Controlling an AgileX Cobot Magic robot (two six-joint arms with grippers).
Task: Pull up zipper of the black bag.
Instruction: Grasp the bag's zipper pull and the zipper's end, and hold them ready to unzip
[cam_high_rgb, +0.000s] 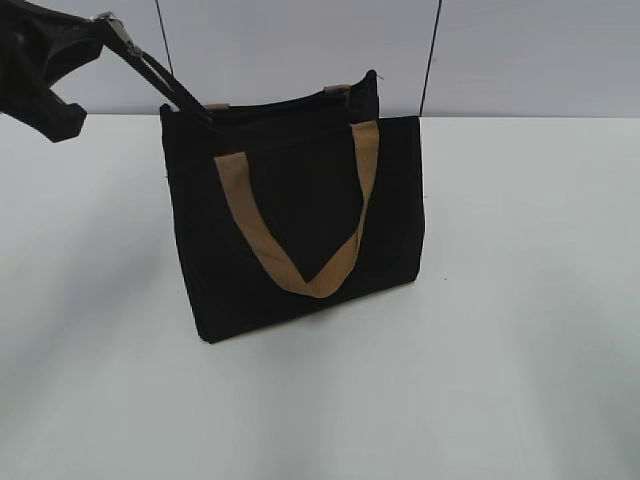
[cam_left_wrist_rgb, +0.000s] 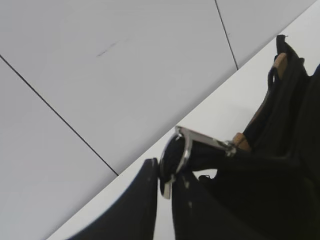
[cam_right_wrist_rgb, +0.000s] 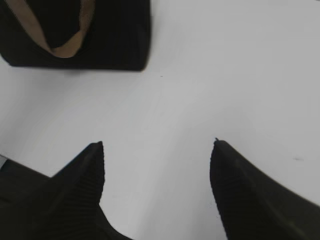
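Note:
The black bag (cam_high_rgb: 300, 230) stands upright on the white table, its tan handle (cam_high_rgb: 310, 275) hanging down the front. My left gripper (cam_high_rgb: 100, 32) is above and left of the bag's top left corner, shut on the black end of the zipper strip, just beside the silver slider. The black strip runs taut from the jaws down to the bag's top edge. In the left wrist view the jaws (cam_left_wrist_rgb: 165, 175) pinch the dark end of the strip beside the shiny slider (cam_left_wrist_rgb: 184, 147), with the bag (cam_left_wrist_rgb: 285, 165) to the right. My right gripper (cam_right_wrist_rgb: 157, 145) is open and empty over bare table, the bag (cam_right_wrist_rgb: 115, 35) at the upper left.
The white table (cam_high_rgb: 520, 330) spreads around the bag on all sides. A pale panelled wall (cam_high_rgb: 300, 40) with dark seams rises just behind the bag. The right gripper does not show in the exterior view.

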